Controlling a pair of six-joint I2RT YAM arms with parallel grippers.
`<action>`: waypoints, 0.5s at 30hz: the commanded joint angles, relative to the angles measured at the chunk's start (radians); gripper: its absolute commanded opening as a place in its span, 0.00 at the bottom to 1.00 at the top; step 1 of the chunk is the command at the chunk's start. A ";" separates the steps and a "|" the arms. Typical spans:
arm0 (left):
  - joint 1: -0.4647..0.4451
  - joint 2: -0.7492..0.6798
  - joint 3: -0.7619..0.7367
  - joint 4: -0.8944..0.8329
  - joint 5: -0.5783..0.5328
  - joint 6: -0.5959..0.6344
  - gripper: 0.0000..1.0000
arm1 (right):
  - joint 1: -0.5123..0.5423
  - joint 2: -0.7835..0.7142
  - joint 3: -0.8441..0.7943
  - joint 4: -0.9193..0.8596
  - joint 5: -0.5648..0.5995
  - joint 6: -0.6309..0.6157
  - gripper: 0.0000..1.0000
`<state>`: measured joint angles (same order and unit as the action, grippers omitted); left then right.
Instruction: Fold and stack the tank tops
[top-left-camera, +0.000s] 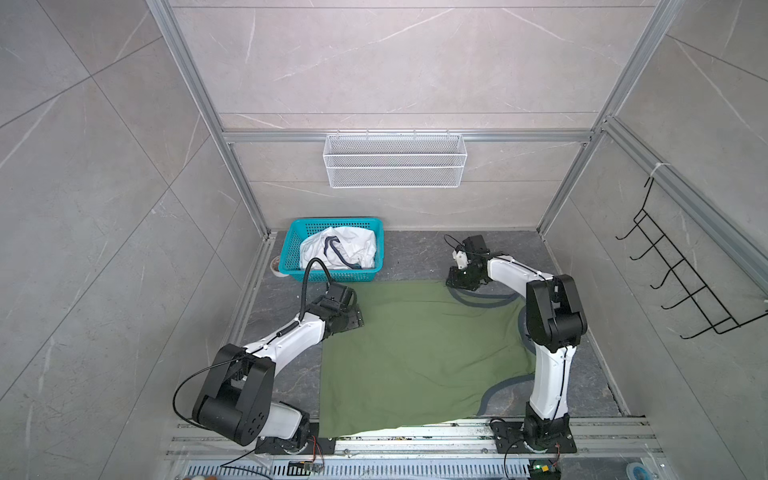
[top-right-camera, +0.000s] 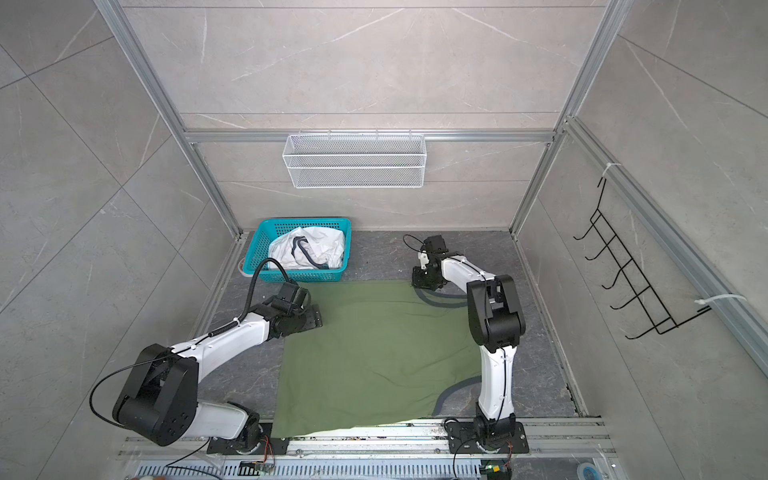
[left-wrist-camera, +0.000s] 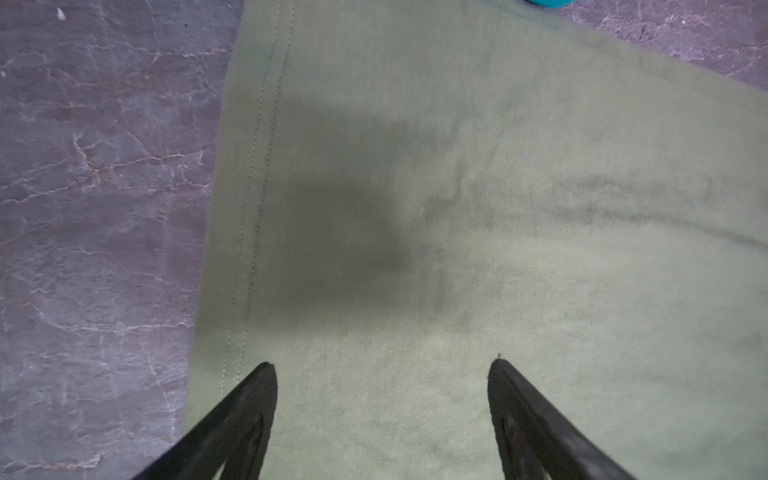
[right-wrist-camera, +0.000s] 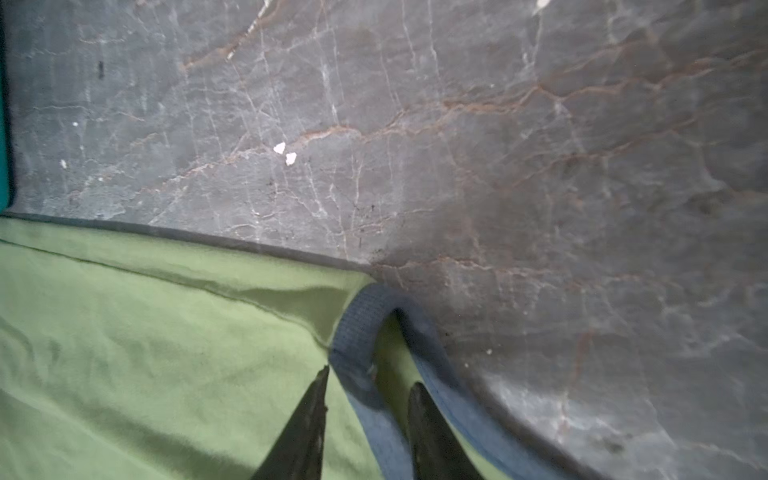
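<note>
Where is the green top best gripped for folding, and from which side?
By the raised grey trim loop at the green top's far strap corner, coming straight down from above. The top lies flat on the table, so only that curled-up loop gives the right pincer something to straddle.

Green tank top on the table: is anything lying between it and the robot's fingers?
Nothing visible does. The left fingers are spread wide over the hemmed edge of the green tank top; the right fingers straddle its grey trim at the far corner.
</note>
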<state>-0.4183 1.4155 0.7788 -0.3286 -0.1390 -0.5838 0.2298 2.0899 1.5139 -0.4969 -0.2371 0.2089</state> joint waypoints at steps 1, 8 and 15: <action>0.007 -0.025 -0.003 0.019 -0.014 -0.005 0.82 | 0.011 0.022 0.031 -0.032 -0.013 -0.017 0.31; 0.008 -0.009 -0.005 0.029 -0.008 -0.005 0.82 | 0.015 0.033 0.054 -0.055 -0.015 -0.028 0.14; 0.010 0.006 -0.006 0.030 -0.008 -0.001 0.82 | 0.017 -0.031 0.102 -0.112 0.112 -0.044 0.00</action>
<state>-0.4145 1.4162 0.7738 -0.3122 -0.1387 -0.5838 0.2394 2.1056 1.5703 -0.5587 -0.2012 0.1852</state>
